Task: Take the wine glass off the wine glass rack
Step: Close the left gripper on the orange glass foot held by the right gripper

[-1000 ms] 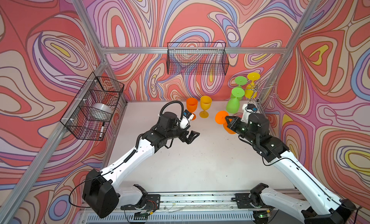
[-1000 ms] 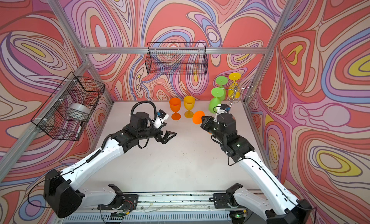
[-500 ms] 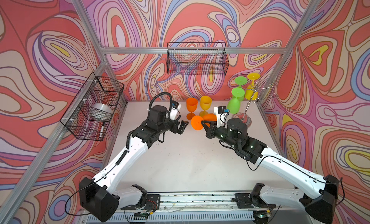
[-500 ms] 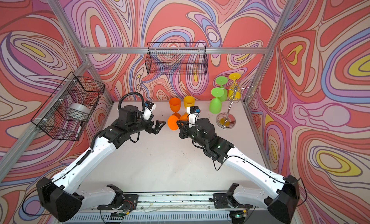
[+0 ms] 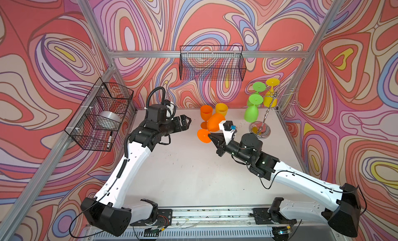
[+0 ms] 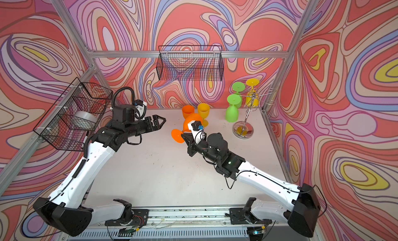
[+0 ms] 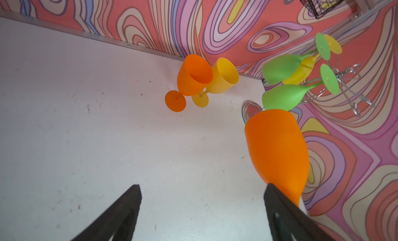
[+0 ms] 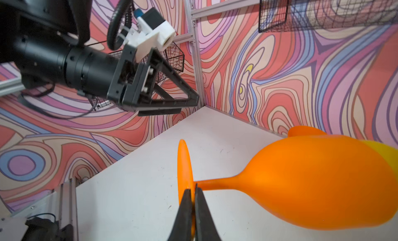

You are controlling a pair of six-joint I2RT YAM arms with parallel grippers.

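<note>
Reaching high, right claw [image 5: 209, 134] pinching wine glass [image 5: 215, 122]

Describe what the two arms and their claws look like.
Left arm and right arm: white shells, black joints. Left claw and right claw: black, triangular open frames, white camera mounts. Ribbed black hose on the left; thin black cable on the right.

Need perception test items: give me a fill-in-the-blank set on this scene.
1. The wine glass held by the right end effector is ___ in colour.
2. The left end effector is ___ and holds nothing.
3. Besides two green glasses, the wine glass rack carries one that is ___.

Missing words: orange; open; yellow.
</note>
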